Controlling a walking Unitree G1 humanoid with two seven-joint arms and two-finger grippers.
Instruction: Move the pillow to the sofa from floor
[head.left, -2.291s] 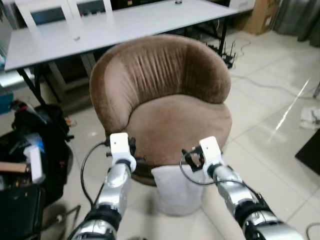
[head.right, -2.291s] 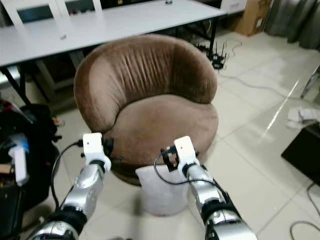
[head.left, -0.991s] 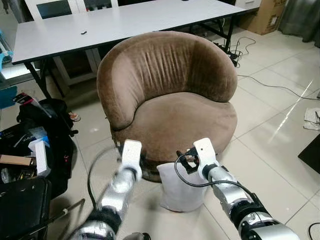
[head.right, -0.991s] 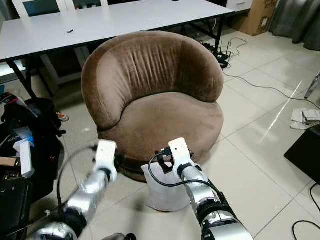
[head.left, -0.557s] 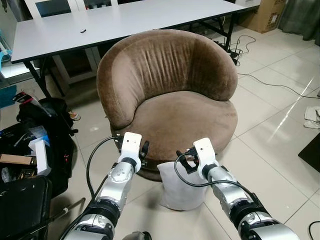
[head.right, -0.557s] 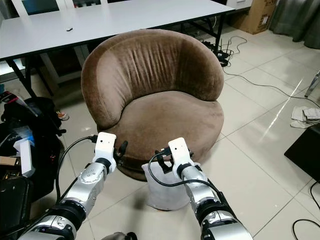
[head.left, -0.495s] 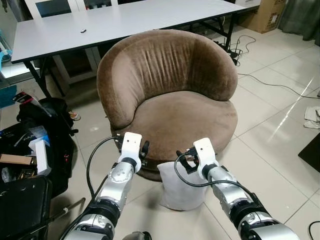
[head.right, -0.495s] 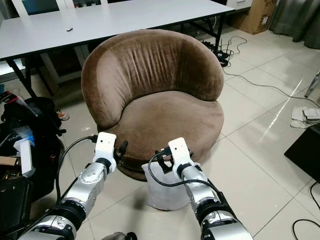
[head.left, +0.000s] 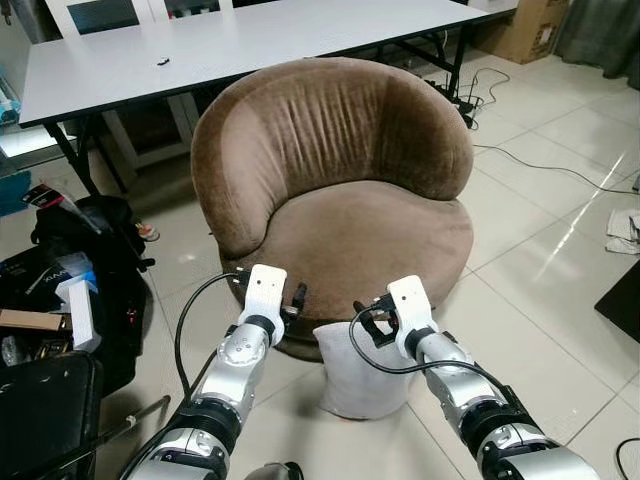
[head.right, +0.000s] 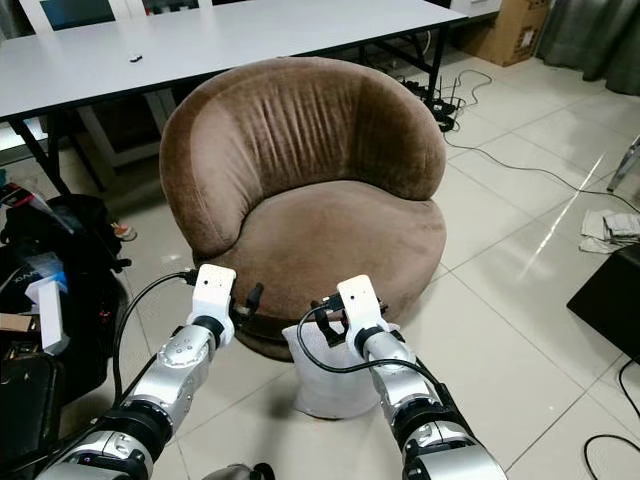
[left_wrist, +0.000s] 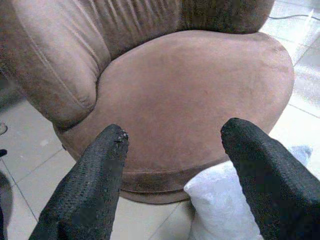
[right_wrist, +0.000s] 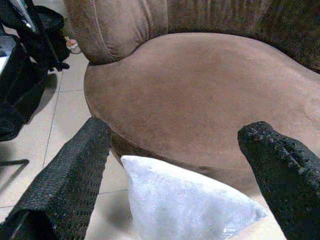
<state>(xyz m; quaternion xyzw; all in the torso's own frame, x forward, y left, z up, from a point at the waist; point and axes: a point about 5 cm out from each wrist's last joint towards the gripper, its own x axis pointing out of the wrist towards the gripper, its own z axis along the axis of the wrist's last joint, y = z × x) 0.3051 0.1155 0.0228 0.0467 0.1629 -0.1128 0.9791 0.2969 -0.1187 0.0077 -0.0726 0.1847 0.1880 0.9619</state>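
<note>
A white pillow stands on the tiled floor, leaning against the front of the round brown sofa chair. My left gripper hovers open just left of the pillow's top, near the sofa's base. My right gripper is open right above the pillow's top edge. In the left wrist view the left gripper faces the seat, with the pillow beside one finger. In the right wrist view the pillow lies below and between the spread fingers. Neither gripper holds anything.
A long grey table stands behind the sofa. Black bags and boxes crowd the floor at the left. Cables run over the tiles at the right, near a cardboard box and a dark object.
The left arm, blurred a second ago, has steadied, and its gripper has shifted slightly right toward the pillow. The right gripper has moved too, while the pillow has stayed put.
</note>
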